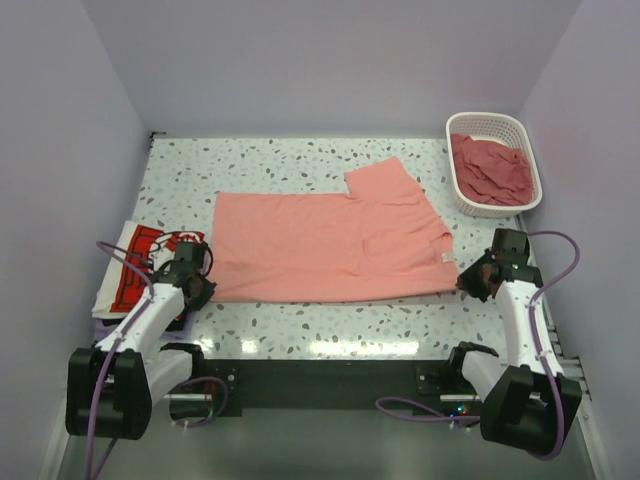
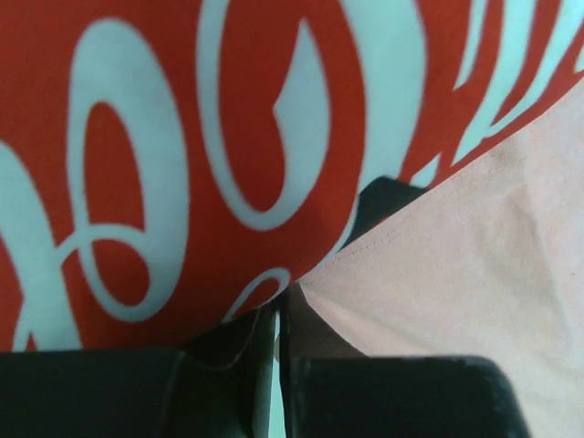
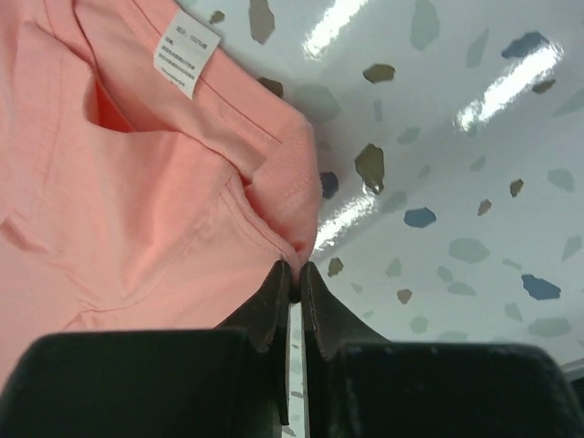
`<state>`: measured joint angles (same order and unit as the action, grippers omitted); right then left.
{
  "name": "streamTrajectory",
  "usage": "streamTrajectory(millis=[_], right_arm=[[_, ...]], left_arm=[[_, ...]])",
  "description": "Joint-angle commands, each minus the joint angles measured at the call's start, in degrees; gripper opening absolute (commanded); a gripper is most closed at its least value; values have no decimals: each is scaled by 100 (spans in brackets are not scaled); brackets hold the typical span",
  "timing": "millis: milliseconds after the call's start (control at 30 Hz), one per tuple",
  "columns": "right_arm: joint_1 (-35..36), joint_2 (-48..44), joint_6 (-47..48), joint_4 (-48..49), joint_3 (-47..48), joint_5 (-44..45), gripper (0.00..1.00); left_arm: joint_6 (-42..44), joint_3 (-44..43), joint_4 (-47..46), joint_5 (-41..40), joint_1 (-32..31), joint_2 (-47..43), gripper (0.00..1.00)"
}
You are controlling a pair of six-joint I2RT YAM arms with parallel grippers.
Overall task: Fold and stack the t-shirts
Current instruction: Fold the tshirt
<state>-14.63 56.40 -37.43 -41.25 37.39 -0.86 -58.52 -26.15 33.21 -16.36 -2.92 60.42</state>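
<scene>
A salmon-pink t-shirt [image 1: 330, 245] lies spread flat across the middle of the table. My left gripper [image 1: 200, 290] is at its near left corner, jaws shut, with the corner of pink cloth [image 2: 456, 265] running into my left gripper [image 2: 278, 306]. My right gripper [image 1: 468, 280] is at the near right corner, by the collar. It is shut on a fold of the pink edge [image 3: 274, 196], pinched at my right gripper [image 3: 297, 266]. A white t-shirt with red print [image 1: 135, 265] lies folded at the left, and its print [image 2: 182, 137] fills the left wrist view.
A white slatted basket [image 1: 487, 122] stands at the back right with more pink t-shirts [image 1: 490, 170] heaped in it. A white care label [image 3: 187, 55] shows inside the collar. Speckled tabletop [image 3: 456, 182] lies to the right of the right gripper. Walls close in on three sides.
</scene>
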Motion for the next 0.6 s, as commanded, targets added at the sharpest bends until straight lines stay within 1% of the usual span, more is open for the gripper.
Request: streamTrajectory(millis=[0, 33, 67, 100, 133, 167, 200, 233, 267, 300, 400, 433, 500, 567], right_arm=[[-57, -278, -115, -444, -91, 200, 2], [-57, -305, -176, -497, -126, 244, 6], [-57, -314, -220, -498, -135, 236, 9], [-57, -314, -247, -515, -135, 253, 19], [-57, -288, -291, -533, -109, 262, 26], [-57, -270, -291, -515, -83, 227, 34], [-66, -235, -256, -489, -56, 149, 46], [-57, -165, -126, -376, 31, 96, 51], [-57, -139, -63, -348, 93, 95, 54], [-57, -121, 42, -296, 154, -157, 57], [-57, -191, 367, 46, 330, -396, 62], [-48, -243, 525, 308, 366, -536, 63], [-40, -244, 579, 530, 418, -704, 64], [21, -113, 535, 872, 497, -845, 65]], left_arm=[[-422, 31, 466, -403, -69, -127, 11], [-449, 14, 519, -420, -69, -119, 18], [-484, -4, 572, -447, -69, -119, 32], [-459, -39, 581, -438, -69, -136, 38], [-450, -65, 581, -447, -69, -197, 44], [-450, -92, 625, -447, -69, -241, 54], [-406, -161, 634, -430, -69, -285, 60], [-388, -223, 651, -429, -69, -399, 66], [-362, -302, 739, -429, -77, -443, 73], [-240, -494, 748, -429, -69, -496, 75], [-3, -961, 819, -412, -77, -646, 78], [68, -1066, 792, -368, -86, -655, 78], [305, -1365, 573, -185, -95, -611, 78], [437, -1681, 284, -61, -130, -392, 78]])
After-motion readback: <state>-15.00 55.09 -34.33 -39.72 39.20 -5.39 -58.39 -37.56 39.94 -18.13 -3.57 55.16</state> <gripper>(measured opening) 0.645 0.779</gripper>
